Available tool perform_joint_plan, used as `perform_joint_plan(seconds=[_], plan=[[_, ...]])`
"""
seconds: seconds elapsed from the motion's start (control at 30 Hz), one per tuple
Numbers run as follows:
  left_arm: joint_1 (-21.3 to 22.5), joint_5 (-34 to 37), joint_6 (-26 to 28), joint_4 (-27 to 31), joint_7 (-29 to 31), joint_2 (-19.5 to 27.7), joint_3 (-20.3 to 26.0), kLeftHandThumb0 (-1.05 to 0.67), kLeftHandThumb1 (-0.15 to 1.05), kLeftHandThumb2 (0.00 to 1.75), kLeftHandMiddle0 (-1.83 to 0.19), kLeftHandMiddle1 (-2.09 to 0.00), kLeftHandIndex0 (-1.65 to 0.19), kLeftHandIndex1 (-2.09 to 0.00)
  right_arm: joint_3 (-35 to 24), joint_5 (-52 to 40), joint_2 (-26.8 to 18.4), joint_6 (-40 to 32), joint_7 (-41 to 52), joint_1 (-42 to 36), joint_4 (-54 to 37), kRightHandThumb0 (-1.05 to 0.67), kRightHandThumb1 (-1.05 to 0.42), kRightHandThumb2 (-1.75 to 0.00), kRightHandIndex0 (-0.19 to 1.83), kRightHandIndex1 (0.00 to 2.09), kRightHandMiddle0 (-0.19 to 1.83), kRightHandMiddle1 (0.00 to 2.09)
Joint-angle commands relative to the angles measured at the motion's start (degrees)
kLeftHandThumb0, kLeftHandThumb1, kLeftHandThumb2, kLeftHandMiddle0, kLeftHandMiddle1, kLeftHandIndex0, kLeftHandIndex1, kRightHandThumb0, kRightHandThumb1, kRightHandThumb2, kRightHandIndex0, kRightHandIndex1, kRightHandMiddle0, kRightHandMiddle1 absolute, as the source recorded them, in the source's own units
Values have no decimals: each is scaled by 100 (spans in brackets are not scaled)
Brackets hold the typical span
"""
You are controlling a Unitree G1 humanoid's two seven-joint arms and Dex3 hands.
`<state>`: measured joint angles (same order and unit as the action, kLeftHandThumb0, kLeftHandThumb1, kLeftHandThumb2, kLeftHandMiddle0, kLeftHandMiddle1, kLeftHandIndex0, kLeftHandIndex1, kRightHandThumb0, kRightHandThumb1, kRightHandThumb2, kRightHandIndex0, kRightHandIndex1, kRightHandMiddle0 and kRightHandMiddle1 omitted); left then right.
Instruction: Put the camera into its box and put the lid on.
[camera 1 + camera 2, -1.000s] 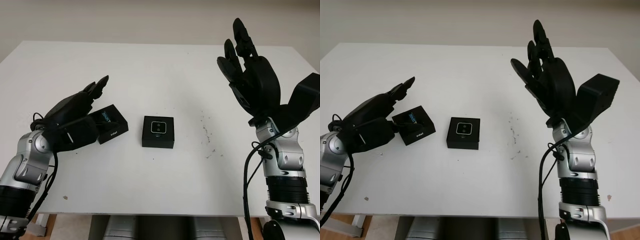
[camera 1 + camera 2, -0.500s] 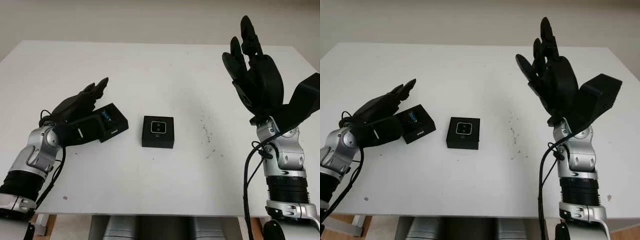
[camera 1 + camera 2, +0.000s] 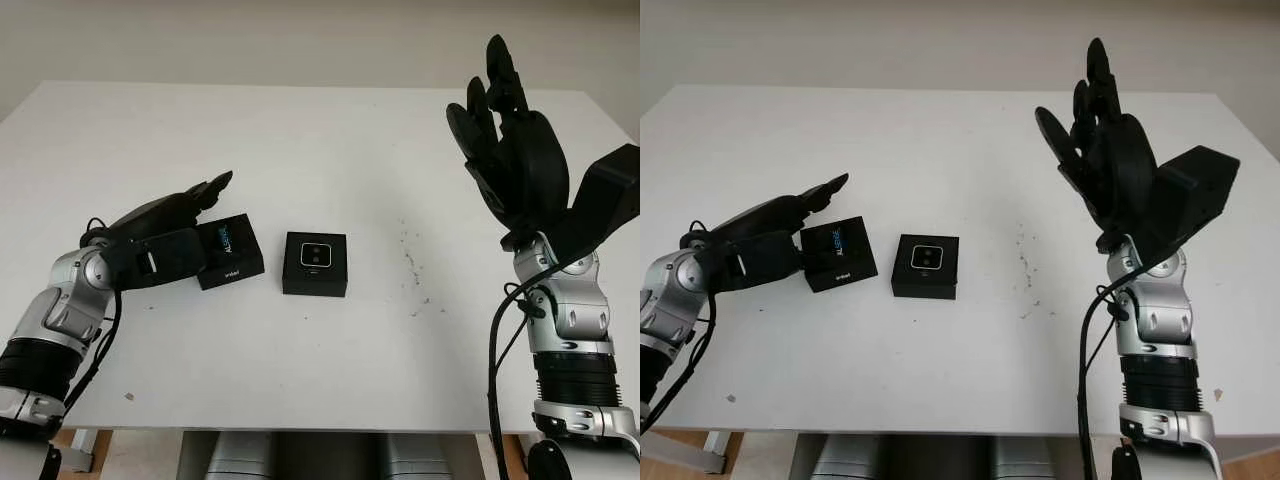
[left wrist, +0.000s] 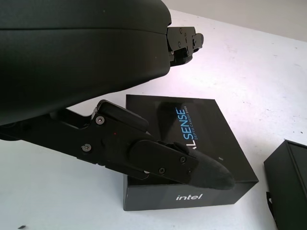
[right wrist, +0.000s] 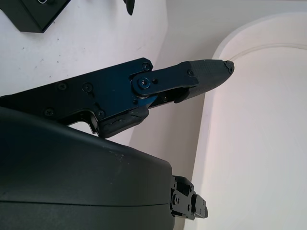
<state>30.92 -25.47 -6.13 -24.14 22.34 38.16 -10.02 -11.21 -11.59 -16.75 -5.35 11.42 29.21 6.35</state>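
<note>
Two black boxes: my open left hand [image 3: 165, 240] touches the printed lid [image 3: 230, 251]; the camera box [image 3: 315, 264] sits centre; my right hand [image 3: 510, 150] is open, upper right.

Both forearms are silver metal segments with ribbed black sleeves near the white table's [image 3: 330, 130] near edge, and a loose black cable loops along each one up to the wrist. The left hand [image 3: 165, 240] and right hand [image 3: 515, 150] are matte black, each with a broad smooth shell and three jointed fingers [image 4: 184, 168] held together by small round screws at the knuckles. A boxy black housing juts from the right wrist on the side away from the table's middle.
</note>
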Motion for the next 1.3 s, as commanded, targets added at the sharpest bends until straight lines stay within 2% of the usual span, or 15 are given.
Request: perform_joint_plan(seconds=[0.0,0.07,0.1,0.13,0.2,0.27,0.47,0.6,0.7,0.87,1.07,1.27], plan=[[-86,39,80,131,84,66,35,-85,95,5,11,-6,12,-6,6,3,-3,-43,-5,50,-108,-70,-105,-20,-19,0,-19,0],[-96,78,182,231,156,67,51,-89,96,6,12,-5,13,-6,14,16,-2,-46,-18,37,-117,-67,-105,-20,-19,0,-19,0],[-105,94,245,298,174,63,70,-92,101,10,13,-5,15,-5,27,52,-7,-28,-37,34,-105,-66,-105,-20,-19,0,-19,0],[-127,127,273,353,154,52,106,-93,103,16,13,-5,16,-4,36,80,-9,-15,-48,33,-94,-65,-105,-20,-19,0,-19,0],[-174,180,314,461,73,34,173,-92,104,41,15,-5,18,-2,52,120,-9,45,-39,35,-55,-63,-105,-21,-19,0,-19,1],[-202,131,246,504,-104,43,190,-91,105,51,17,-5,19,0,56,123,-5,153,20,38,2,-61,-105,-21,-19,0,-19,1],[-240,159,162,596,-666,-42,394,-85,105,56,19,-3,19,0,81,202,-33,264,84,35,99,-65,-105,-18,-19,0,-19,1],[-258,158,-93,517,-1237,-104,542,-85,105,64,18,-4,19,0,88,233,-33,321,113,38,163,-67,-105,-18,-19,0,-18,2],[-253,253,-289,448,-1449,-114,637,-86,105,69,19,-4,19,0,120,295,-49,297,94,26,139,-69,-105,-18,-18,1,-15,3],[-300,335,-538,514,-1309,48,674,-95,105,64,17,-6,18,-3,137,347,-31,277,53,29,122,-70,-105,-17,-18,2,-14,4],[-480,349,-927,747,-685,419,599,-101,105,36,13,-6,19,-4,114,308,-70,263,115,41,97,-68,-105,-20,-19,2,-16,3],[-468,135,-1042,864,-122,660,419,-105,105,15,8,-6,16,-5,85,265,-35,-47,-17,30,-124,-65,-105,-23,-19,1,-17,3]])
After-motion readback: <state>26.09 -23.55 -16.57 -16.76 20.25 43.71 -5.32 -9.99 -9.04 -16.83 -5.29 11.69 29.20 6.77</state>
